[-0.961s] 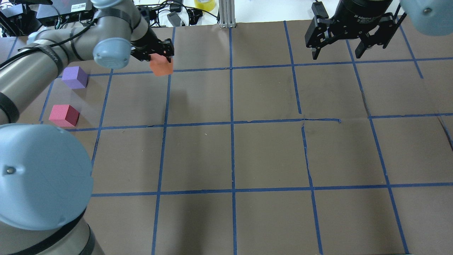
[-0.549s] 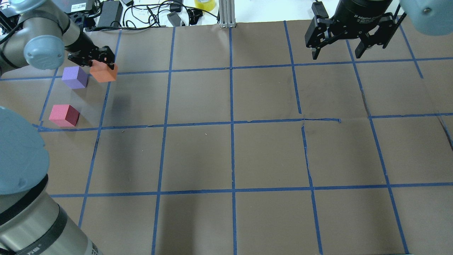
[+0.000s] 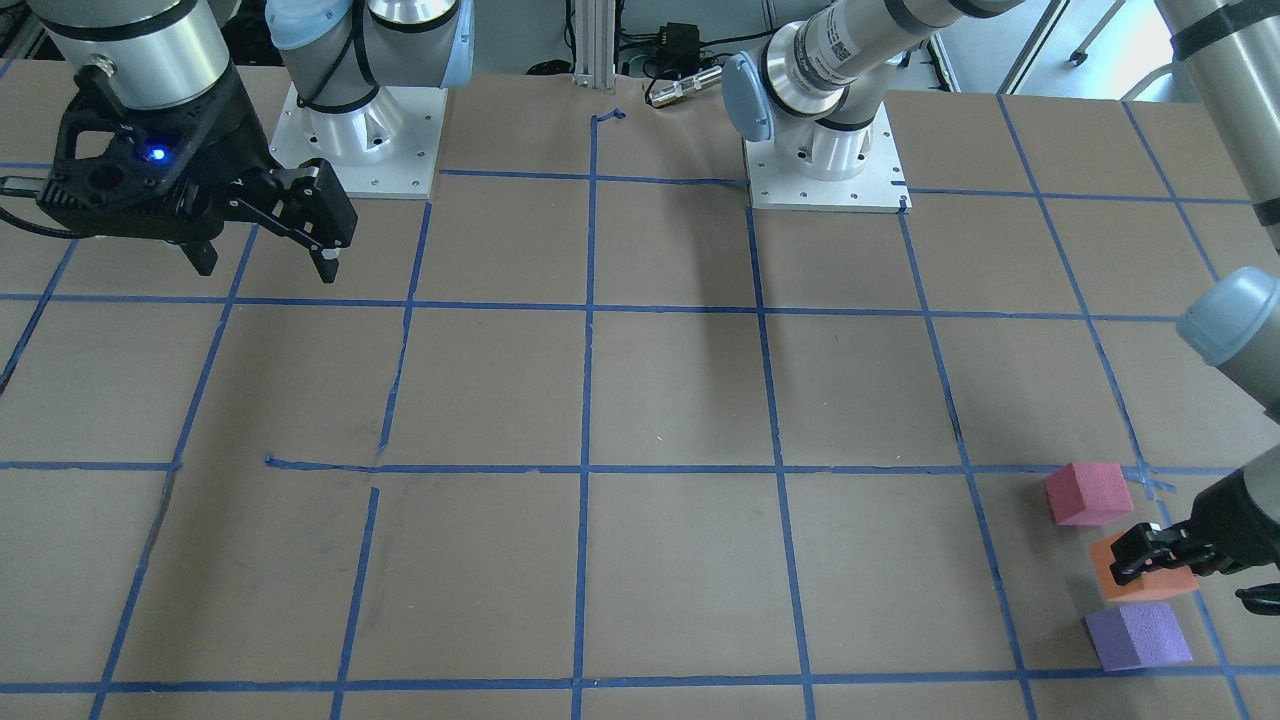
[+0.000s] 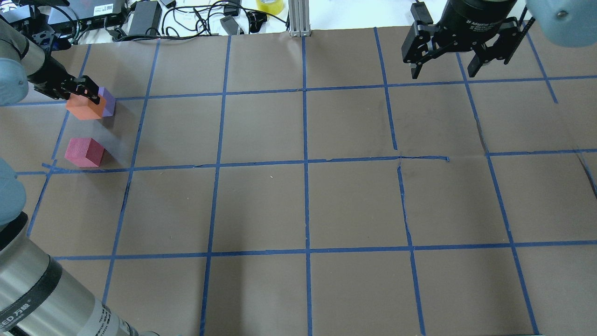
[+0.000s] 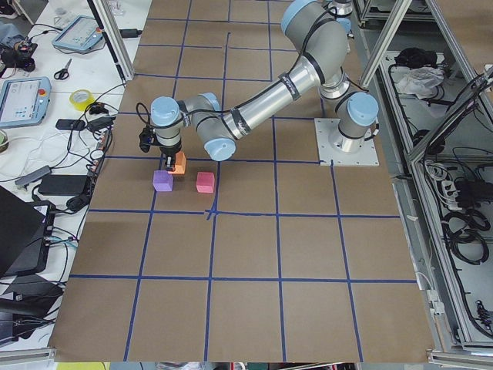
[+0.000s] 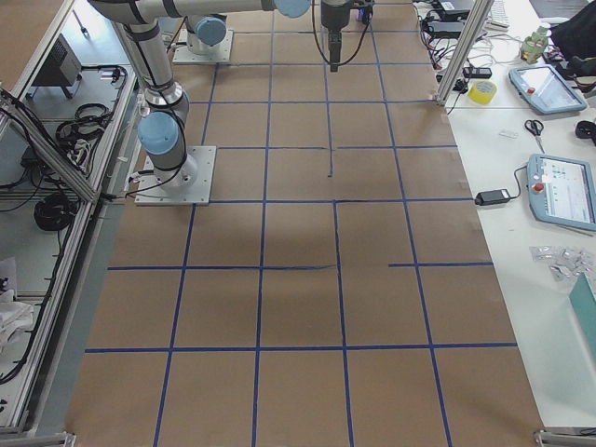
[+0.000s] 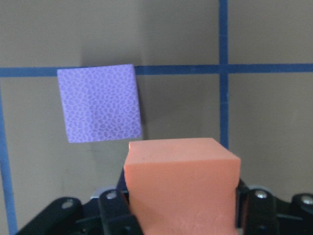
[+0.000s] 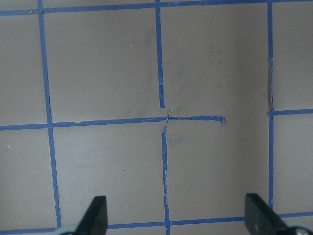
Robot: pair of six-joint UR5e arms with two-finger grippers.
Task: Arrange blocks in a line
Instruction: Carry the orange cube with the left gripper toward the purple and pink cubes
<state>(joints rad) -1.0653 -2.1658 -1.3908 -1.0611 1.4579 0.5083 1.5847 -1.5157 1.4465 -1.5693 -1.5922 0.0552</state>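
1. Your left gripper is clamped on the small orange matte foam cube. The fingers press two opposite side faces, and most of the cube stands out beyond the fingertips.
2. Expect that cube to be very light and soft. Foam gives under a pinch, so a gentle squeeze should be plenty, and a hard one could dent it or make it spring on release.
3. The matte skin looks grippy rather than slippery, and I see nothing fragile about it. Flat opposite faces taken near the middle, as you hold it now, look like the best place to grasp.
4. It's an even salmon-orange with crisp edges, square faces and a faint pebbled texture.
5. The small purple foam cube lies just past the fingertips and off to one side. It sits by a blue tape line on the brown paper-covered table, with a gap between it and the orange one.
6. The small pink-red foam cube sits near the gripper's opposite side. From the front-facing camera the held cube is between the two. The held cube is well clear of the paper.
7. Your right gripper hangs spread wide and empty, well apart from all three cubes, with only the tape grid beneath it.
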